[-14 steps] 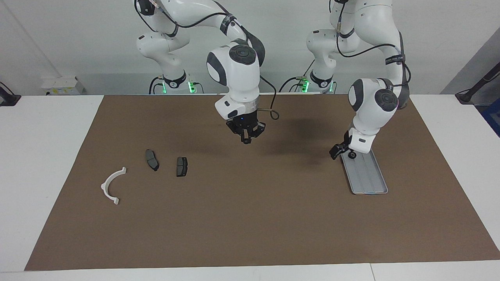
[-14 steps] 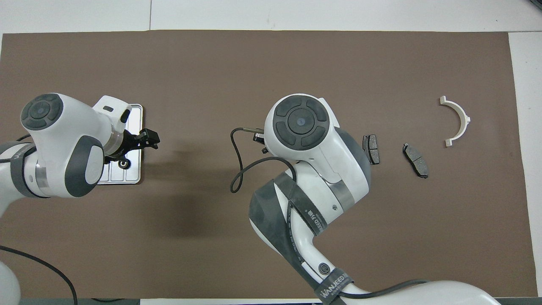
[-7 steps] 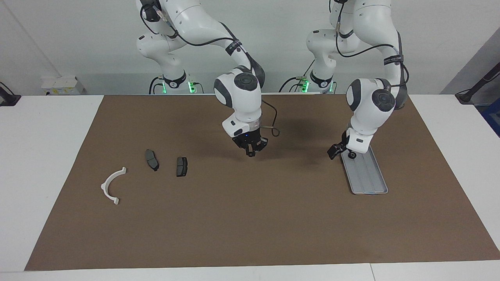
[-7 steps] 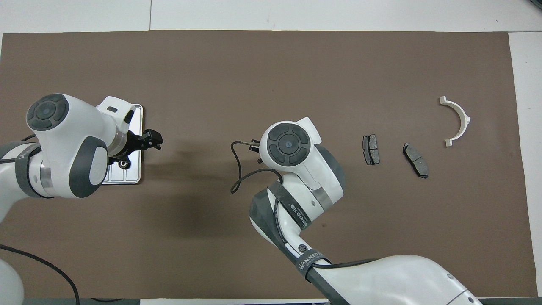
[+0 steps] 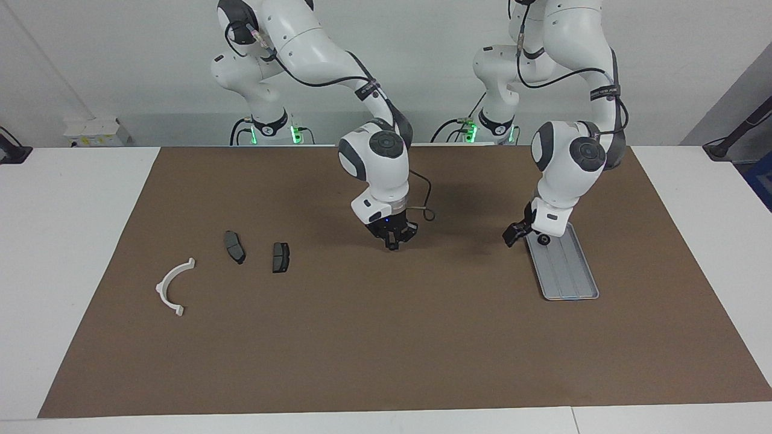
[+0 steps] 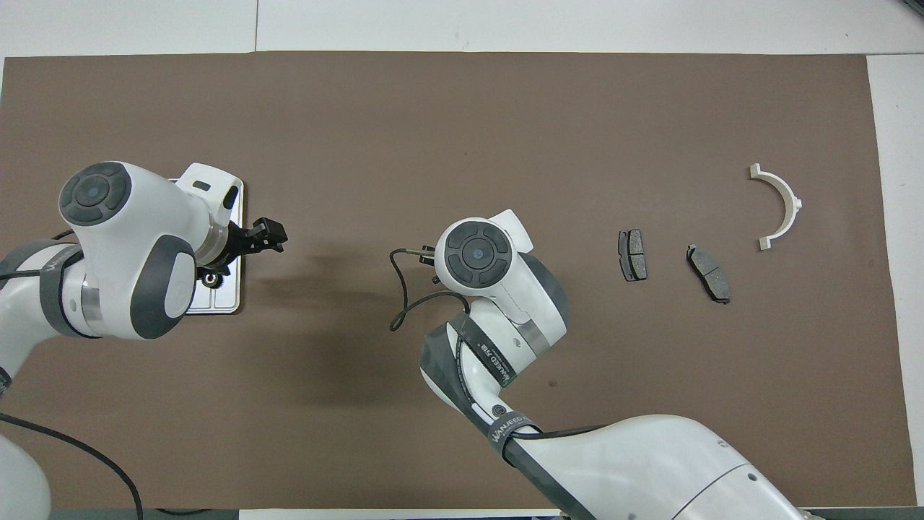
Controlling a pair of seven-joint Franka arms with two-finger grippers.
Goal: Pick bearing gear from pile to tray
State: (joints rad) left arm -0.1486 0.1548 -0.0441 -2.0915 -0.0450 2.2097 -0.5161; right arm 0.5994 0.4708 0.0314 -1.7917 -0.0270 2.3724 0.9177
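One camera sits high across the bench [image 5: 78,199], facing the robots and taking in the whole brown mat [image 5: 386,337]. The other hangs above the robots' end, looking steeply down and forward. Both share the mat, half a turn apart.

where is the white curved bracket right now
The white curved arc bracket lies flat on the brown mat at the right arm's end of the table, beside the two dark grey brake pads and slightly farther from the robots than they are; nothing touches it.

Bright, even overhead light, soft shadows on mat [image 5: 386,337]; sharp, maybe slight edge distortion.
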